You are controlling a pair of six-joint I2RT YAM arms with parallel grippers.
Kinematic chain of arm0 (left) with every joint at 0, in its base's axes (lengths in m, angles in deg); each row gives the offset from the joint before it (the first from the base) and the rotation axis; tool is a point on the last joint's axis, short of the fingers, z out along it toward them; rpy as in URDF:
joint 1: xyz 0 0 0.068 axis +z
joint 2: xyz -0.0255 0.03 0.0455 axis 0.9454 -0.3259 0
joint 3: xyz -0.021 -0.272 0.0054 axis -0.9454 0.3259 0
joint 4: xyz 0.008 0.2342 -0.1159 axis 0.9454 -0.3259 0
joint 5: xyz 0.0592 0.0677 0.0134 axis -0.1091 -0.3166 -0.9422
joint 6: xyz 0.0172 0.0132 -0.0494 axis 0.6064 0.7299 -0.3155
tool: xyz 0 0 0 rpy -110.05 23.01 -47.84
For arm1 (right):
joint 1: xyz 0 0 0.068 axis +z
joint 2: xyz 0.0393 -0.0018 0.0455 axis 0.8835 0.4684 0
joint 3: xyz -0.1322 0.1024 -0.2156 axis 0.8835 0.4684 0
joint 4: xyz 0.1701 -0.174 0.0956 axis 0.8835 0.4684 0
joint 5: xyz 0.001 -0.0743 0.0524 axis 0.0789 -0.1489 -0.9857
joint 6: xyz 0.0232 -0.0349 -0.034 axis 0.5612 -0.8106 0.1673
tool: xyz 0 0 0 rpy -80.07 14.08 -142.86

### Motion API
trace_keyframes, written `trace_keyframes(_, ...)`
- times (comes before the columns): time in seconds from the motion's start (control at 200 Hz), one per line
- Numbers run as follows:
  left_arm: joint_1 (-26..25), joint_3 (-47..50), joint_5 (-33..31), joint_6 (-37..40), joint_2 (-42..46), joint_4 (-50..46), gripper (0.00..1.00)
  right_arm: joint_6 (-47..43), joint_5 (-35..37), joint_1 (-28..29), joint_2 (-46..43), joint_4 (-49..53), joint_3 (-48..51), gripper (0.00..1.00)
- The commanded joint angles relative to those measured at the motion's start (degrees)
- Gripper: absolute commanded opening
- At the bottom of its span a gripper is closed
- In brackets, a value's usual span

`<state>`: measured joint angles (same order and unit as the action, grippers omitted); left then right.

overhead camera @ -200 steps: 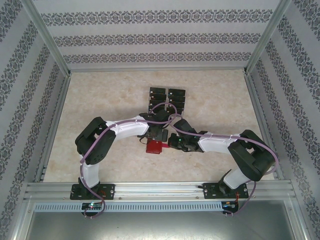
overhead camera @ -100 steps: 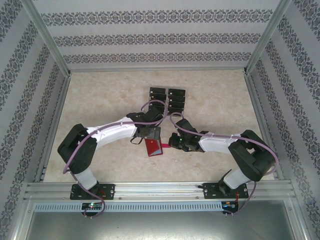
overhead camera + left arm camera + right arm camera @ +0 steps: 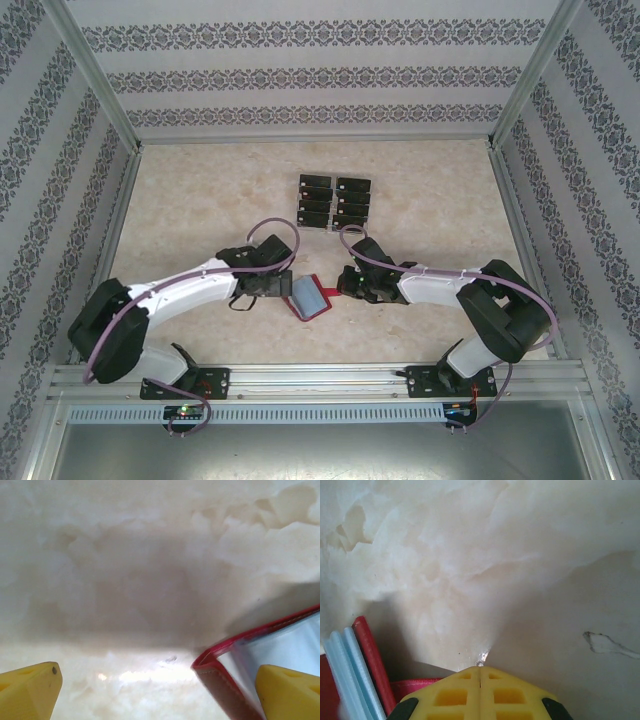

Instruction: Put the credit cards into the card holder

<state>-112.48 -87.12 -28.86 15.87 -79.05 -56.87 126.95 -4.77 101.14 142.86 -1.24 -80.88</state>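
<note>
The card holder (image 3: 311, 297) lies open mid-table, red outside, its grey-blue inside facing up. My left gripper (image 3: 287, 289) is at its left edge. In the left wrist view that gripper (image 3: 159, 696) is open wide, and the holder's red corner (image 3: 222, 680) stands between the yellow fingertips (image 3: 31, 689), close to the right one. My right gripper (image 3: 346, 284) is at the holder's right side. Its jaws (image 3: 480, 676) are shut, with a red flap (image 3: 415, 685) of the card holder (image 3: 367, 657) running under them. The credit cards (image 3: 335, 200), several small black ones in two columns, lie farther back, untouched.
The marble-patterned table (image 3: 200, 200) is fenced by patterned walls and an aluminium frame, with a rail (image 3: 320, 378) along the near edge. Both arm bases are bolted to that rail. Open tabletop lies to the left and right of the cards.
The left arm has swung its elbow out left and raised its gripper. The card holder went from closed and red on top to lying open, its grey-blue inside showing. The right arm stayed put.
</note>
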Motion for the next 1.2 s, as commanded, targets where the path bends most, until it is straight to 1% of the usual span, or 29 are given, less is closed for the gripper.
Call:
trace_keyframes(0.0,0.43,2.84,0.76,-3.53,3.20,-1.41,1.00,-0.33,0.51,-1.09,-0.35,1.09,-0.04,0.00)
trace_keyframes(0.1,0.44,4.75,1.47,-4.79,5.44,-1.11,1.00,-0.50,0.25,-1.39,0.06,1.32,-0.57,0.00)
trace_keyframes(0.2,0.45,6.92,2.13,-5.81,5.87,-0.13,1.00,-0.79,0.13,-1.85,0.40,1.60,-1.58,0.00)
trace_keyframes(0.37,0.22,9.90,2.93,-7.32,3.50,3.12,1.00,-1.55,-0.40,-2.59,1.08,2.41,-3.72,0.00)
trace_keyframes(0.48,0.26,10.33,2.87,-7.52,0.04,5.61,1.00,-1.98,-0.05,-3.35,1.57,2.79,-4.76,0.00)
trace_keyframes(0.625,0.38,7.38,0.93,-6.28,-4.89,7.16,1.00,-1.97,0.26,-4.66,1.41,3.03,-4.98,0.00)
trace_keyframes(0.719,0.69,3.74,-0.24,-4.35,-7.48,7.21,1.00,-1.72,0.55,-5.05,0.78,3.29,-4.17,0.00)
trace_keyframes(0.989,5.51,-8.48,-1.16,4.43,-16.46,6.29,1.00,1.51,1.73,-5.04,-3.54,2.15,2.45,0.00)
trace_keyframes(1.129,5.97,-11.88,-0.83,7.15,-18.50,5.28,1.00,2.03,2.57,-5.12,-6.92,3.39,4.40,0.00)
trace_keyframes(1.199,5.90,-11.31,0.14,6.74,-17.53,5.70,1.00,1.20,2.51,-5.45,-9.08,4.86,4.12,0.08)
